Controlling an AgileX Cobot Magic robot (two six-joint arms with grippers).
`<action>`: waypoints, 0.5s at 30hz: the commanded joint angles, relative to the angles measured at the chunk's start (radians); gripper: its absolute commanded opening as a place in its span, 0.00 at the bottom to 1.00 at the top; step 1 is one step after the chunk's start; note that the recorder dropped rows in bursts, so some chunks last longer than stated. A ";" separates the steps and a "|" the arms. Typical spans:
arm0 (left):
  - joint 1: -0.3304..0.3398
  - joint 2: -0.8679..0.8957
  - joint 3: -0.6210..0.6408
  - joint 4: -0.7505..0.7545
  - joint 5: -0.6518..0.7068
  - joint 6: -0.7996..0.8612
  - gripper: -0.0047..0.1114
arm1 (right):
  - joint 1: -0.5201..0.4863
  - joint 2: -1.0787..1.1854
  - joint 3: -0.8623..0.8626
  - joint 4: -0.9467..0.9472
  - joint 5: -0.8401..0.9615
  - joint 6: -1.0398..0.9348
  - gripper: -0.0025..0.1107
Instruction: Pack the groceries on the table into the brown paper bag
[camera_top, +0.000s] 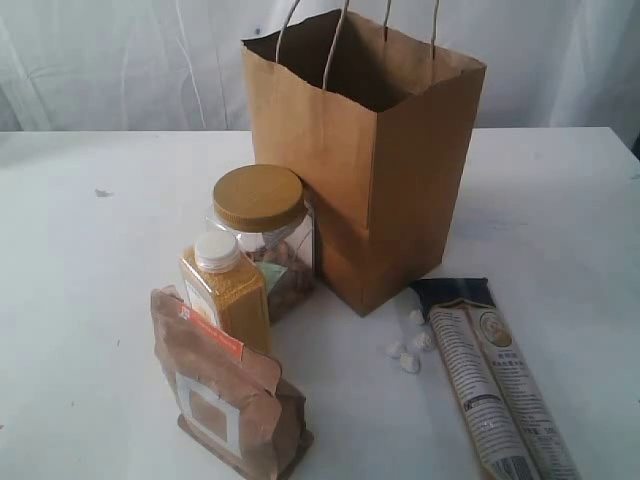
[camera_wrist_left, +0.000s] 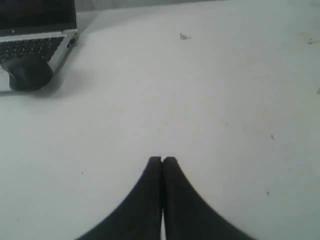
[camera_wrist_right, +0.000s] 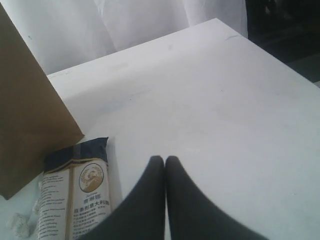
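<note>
Upright brown paper bag (camera_top: 320, 150) on desk (camera_top: 80, 300), top open.
Plain kraft, 2 pale string handles; left end effector (camera_wrist_left: 162, 161) and right end effector (camera_wrist_right: 165, 160) both closed, empty.

Item count on the one white table (camera_top: 90, 330):
- One tall brown kraft-paper bag (camera_top: 330, 170) with string handles.
- One clear plastic jar with gold lid (camera_top: 258, 200).
- One yellow-grain bottle with white cap (camera_top: 228, 290).
- One brown pouch with orange strip (camera_top: 225, 400).
- One long beige printed packet (camera_top: 495, 390).
- Four small white crumpled lumps (camera_top: 410, 362).
- One silver laptop (camera_wrist_left: 35, 46).
- One black computer mouse (camera_wrist_left: 27, 75).
</note>
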 joint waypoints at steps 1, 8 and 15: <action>-0.006 -0.003 0.004 -0.074 -0.204 -0.090 0.04 | -0.006 -0.004 0.002 -0.006 0.000 0.001 0.02; -0.006 -0.003 0.004 -0.095 -0.512 -0.333 0.04 | -0.006 -0.004 0.002 -0.006 0.000 0.001 0.02; -0.006 -0.003 -0.012 -0.098 -1.056 -0.284 0.04 | -0.006 -0.004 0.002 -0.006 0.000 0.001 0.02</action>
